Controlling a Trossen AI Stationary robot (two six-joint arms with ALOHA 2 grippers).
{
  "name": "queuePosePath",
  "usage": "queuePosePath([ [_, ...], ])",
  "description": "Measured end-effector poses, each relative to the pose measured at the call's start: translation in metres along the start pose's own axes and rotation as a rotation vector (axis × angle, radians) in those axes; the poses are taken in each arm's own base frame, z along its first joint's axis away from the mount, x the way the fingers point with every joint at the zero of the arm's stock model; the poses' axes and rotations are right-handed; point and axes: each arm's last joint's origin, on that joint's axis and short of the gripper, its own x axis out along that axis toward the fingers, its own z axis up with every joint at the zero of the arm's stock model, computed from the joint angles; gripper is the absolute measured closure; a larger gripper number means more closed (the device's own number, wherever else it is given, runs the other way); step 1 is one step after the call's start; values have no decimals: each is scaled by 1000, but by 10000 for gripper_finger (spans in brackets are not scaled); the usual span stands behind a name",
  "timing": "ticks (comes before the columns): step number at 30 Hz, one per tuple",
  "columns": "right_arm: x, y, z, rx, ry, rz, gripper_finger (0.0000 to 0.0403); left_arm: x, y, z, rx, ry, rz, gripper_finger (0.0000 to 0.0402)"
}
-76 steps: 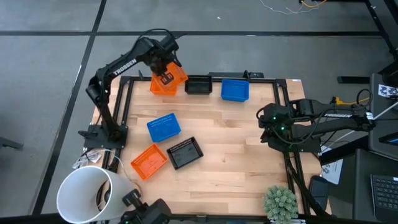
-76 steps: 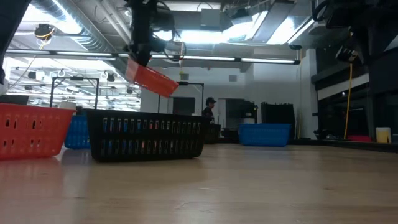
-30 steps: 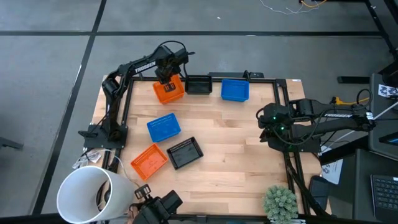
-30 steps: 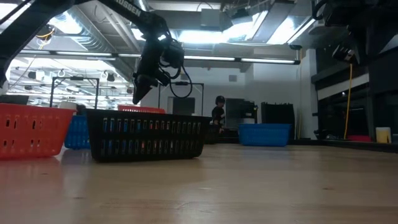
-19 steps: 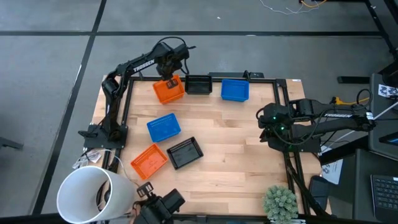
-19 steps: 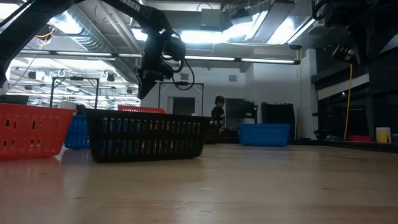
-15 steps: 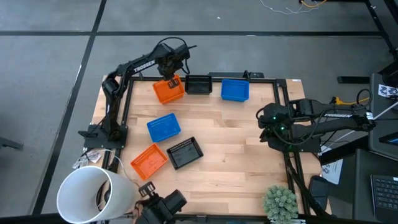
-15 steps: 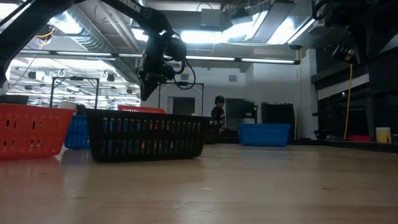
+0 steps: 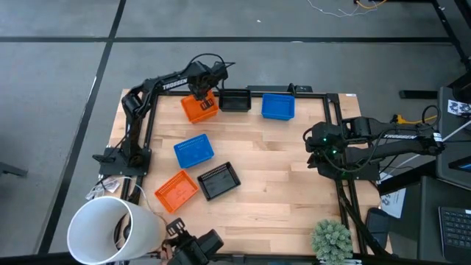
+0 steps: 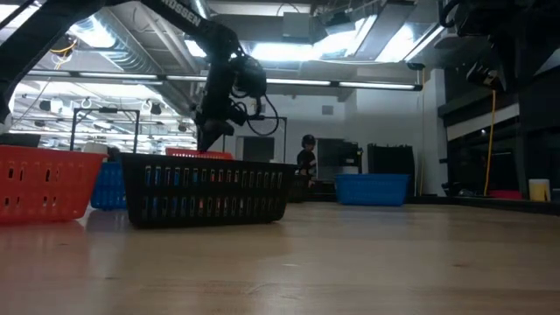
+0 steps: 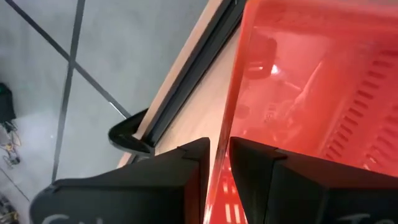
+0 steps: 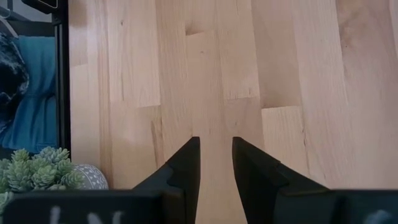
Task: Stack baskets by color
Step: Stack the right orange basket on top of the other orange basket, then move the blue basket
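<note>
Six baskets show in the high view. Along the far edge stand an orange basket (image 9: 199, 107), a black one (image 9: 235, 101) and a blue one (image 9: 278, 106). Nearer lie a blue (image 9: 193, 150), a black (image 9: 219, 181) and an orange basket (image 9: 176, 192), each resting on its bottom. My left gripper (image 11: 219, 144) is part open around the far orange basket's far rim (image 9: 201, 94). My right gripper (image 12: 216, 149) hangs open over bare wood at the table's right (image 9: 318, 147). My left gripper has the orange basket's far wall (image 11: 227, 118) between its two fingers, one finger inside the basket and one outside. The fingers come from above, slanting down. The basket stands on another orange basket by its bottom, upright.
A large white cylinder (image 9: 107, 230) stands at the near left corner and a green plant (image 9: 333, 239) at the near right. A dark frame (image 9: 243, 91) runs along the table's edges. The middle and right of the wood are bare. A person (image 10: 306, 157) stands far off in the room.
My left gripper has come down clearly at the far orange basket's rim and turned slightly. The basket has been lowered onto another orange basket by the far edge.
</note>
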Motion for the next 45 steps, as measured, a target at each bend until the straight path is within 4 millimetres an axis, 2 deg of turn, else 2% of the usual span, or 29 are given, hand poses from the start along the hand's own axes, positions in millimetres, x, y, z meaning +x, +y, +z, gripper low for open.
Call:
queuePosePath([
  [5, 0, 0, 0, 0, 0, 1, 311, 12, -6, -2, -1, -4, 13, 346],
  [11, 0, 0, 0, 1, 2, 7, 311, 13, -6, -2, 23, 1, 7, 346],
  [21, 0, 0, 0, -20, 2, 8, 311, -25, 8, 6, 26, -33, 5, 347],
  [26, 0, 0, 0, -23, 2, 8, 311, -34, 14, 9, 8, -64, 10, 347],
  [29, 0, 0, 0, -21, 2, 8, 311, -27, 14, 8, 0, -51, 27, 347],
  [34, 0, 0, 0, -20, 2, 8, 311, -4, 3, 6, -14, -22, 51, 347],
  [41, 0, 0, 0, -21, 2, 8, 311, 12, -13, 5, -33, -53, 46, 347],
  [45, 0, 0, 0, -20, 2, 9, 311, 18, -13, 1, -28, -31, 72, 347],
])
